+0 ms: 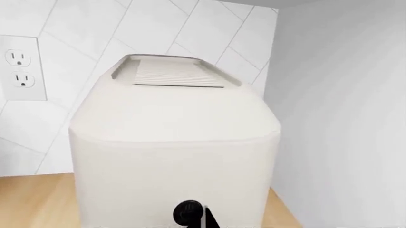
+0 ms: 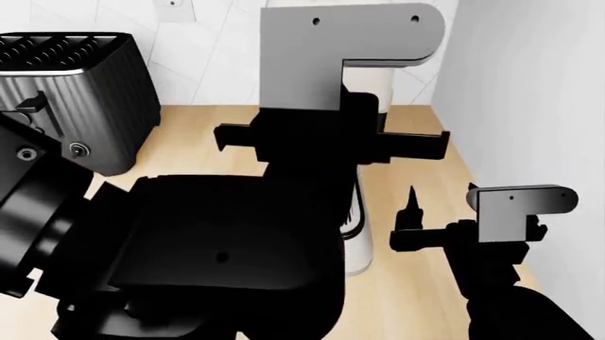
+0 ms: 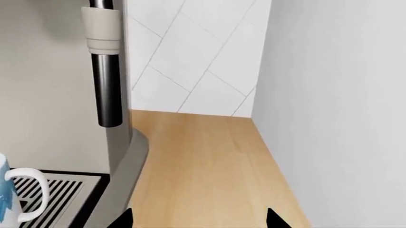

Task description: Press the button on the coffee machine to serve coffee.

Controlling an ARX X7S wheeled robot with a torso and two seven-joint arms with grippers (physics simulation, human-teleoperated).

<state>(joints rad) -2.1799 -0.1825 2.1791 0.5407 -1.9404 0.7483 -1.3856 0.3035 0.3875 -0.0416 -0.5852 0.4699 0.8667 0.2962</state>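
The cream-white coffee machine (image 1: 171,142) fills the left wrist view, its ribbed top towards the tiled wall. On its front face, low in that view, sits the small round dark button (image 1: 187,212). My left gripper (image 1: 204,220) is shut, its black tips right at the button's edge; I cannot tell whether they touch it. In the head view my left arm hides this gripper and most of the coffee machine (image 2: 364,255). My right gripper (image 2: 440,193) hangs open and empty over the counter to the machine's right, beside the dark side wand (image 3: 108,90).
A white mug (image 3: 16,197) with blue print stands on the ribbed drip tray (image 3: 63,190). A black ribbed toaster (image 2: 66,85) stands at the left. A grey side wall (image 2: 529,92) closes the right side. A wall outlet (image 1: 19,69) sits behind the machine.
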